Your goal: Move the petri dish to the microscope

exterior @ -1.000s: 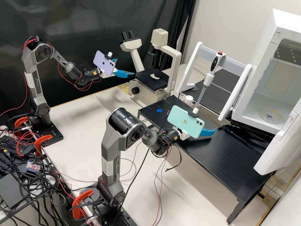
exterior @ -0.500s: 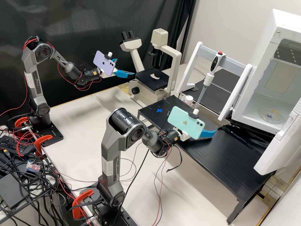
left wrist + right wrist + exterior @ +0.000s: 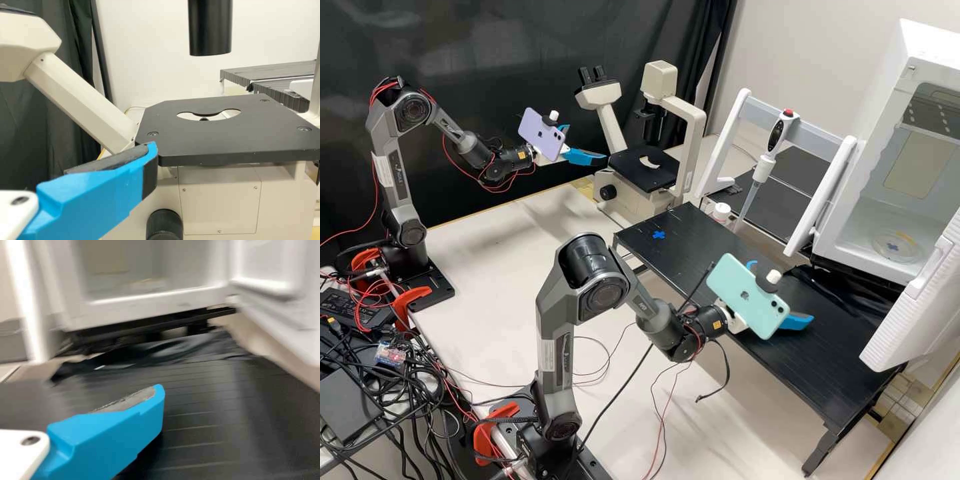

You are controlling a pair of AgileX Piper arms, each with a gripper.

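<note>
The clear petri dish [image 3: 905, 249] lies on the floor of the open white chamber [image 3: 853, 261], over a blue cross mark. My right gripper [image 3: 785, 292] is open above the black rack, short of the chamber; in the right wrist view one blue finger of the gripper [image 3: 155, 405] points toward the chamber's front edge. The dish is too blurred there to make out. Beside the microscope [image 3: 700, 127], my left gripper [image 3: 588, 143] stands open with nothing held. In the left wrist view, a finger of the gripper [image 3: 150, 165] is near the black stage [image 3: 210, 142], with its round opening.
The long black rack [image 3: 747, 333] carries a blue cross [image 3: 659, 235] at its far end. A pipette [image 3: 763, 167] hangs on a white stand [image 3: 728, 140]. The chamber's open door [image 3: 920, 300] juts over the rack's near right side.
My right gripper has moved to the right and toward the near side over the rack, lower in the high view. The left arm and the dish have kept still.
</note>
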